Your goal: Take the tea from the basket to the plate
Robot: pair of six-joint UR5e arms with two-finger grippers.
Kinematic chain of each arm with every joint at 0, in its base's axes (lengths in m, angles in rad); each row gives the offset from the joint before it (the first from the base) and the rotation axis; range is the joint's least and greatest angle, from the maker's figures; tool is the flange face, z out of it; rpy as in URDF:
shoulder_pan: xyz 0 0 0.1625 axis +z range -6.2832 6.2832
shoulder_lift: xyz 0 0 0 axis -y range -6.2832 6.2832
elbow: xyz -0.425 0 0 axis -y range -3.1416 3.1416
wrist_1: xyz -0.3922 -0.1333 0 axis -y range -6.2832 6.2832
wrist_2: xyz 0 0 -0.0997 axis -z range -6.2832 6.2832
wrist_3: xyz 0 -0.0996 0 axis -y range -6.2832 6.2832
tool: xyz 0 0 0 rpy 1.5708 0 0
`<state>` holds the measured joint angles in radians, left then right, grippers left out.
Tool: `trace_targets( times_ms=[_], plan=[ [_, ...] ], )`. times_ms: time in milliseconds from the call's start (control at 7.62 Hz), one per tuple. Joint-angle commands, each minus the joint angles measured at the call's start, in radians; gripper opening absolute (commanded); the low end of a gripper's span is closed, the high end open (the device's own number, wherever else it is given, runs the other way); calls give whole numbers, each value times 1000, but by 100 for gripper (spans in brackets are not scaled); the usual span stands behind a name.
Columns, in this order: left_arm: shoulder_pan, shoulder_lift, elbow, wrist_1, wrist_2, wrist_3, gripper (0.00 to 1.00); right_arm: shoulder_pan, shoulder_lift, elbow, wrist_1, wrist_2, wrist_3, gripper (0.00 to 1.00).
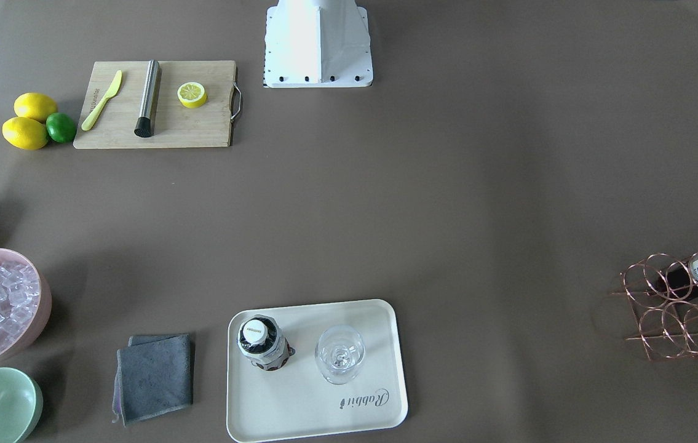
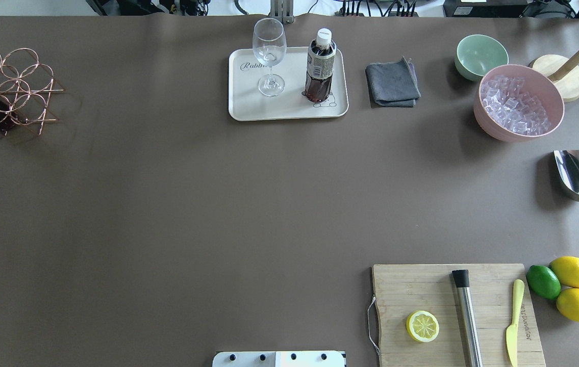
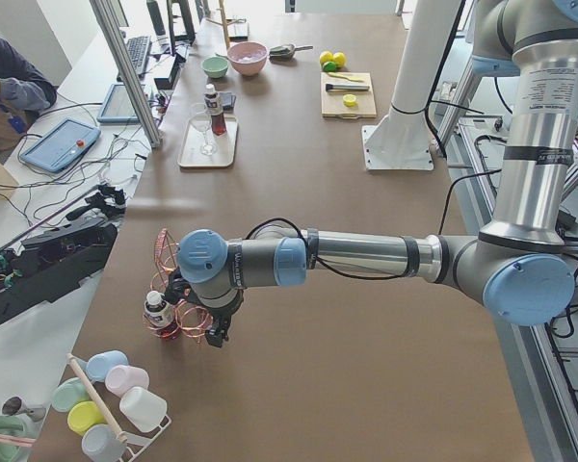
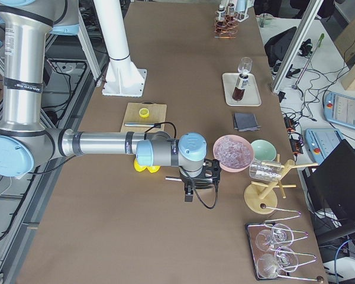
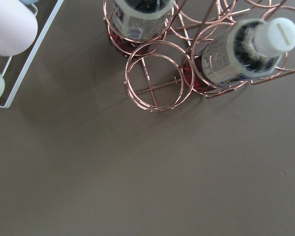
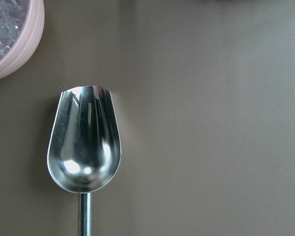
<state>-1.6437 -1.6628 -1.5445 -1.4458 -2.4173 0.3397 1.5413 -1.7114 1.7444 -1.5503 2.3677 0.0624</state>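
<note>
One tea bottle (image 2: 321,66) with a white cap stands upright on the cream tray (image 2: 248,104), beside a wine glass (image 2: 269,56). It also shows in the front view (image 1: 261,341). The copper wire basket (image 2: 8,89) sits at the table's far left end. The left wrist view shows two more tea bottles (image 5: 246,49) (image 5: 140,14) in its rings (image 5: 152,73). My left gripper (image 3: 215,332) hangs right beside the basket (image 3: 169,289); it is wide open. My right gripper (image 4: 201,180) is over the metal scoop (image 6: 83,142); it is wide open too.
A pink bowl of ice (image 2: 519,102), a mint bowl (image 2: 480,55) and a grey cloth (image 2: 392,82) lie right of the tray. A cutting board (image 2: 452,316) carries a half lemon, a knife and a steel muddler. Lemons and a lime (image 2: 542,281) sit beside it.
</note>
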Motion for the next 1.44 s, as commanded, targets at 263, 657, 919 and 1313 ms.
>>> trace_targets(
  times_ms=[263,657,919,1313],
  plan=[
    [25,49,-14,-2,80,-199,99,-3,-2,-19,-1,2,-1,100],
    [27,49,-28,-13,61,-262,99,-3,3,-11,1,4,0,100],
    [27,48,-29,-15,61,-262,99,-3,3,-9,1,2,0,100],
    [27,48,-36,-15,61,-262,99,-1,3,-8,1,2,0,100]
  ],
)
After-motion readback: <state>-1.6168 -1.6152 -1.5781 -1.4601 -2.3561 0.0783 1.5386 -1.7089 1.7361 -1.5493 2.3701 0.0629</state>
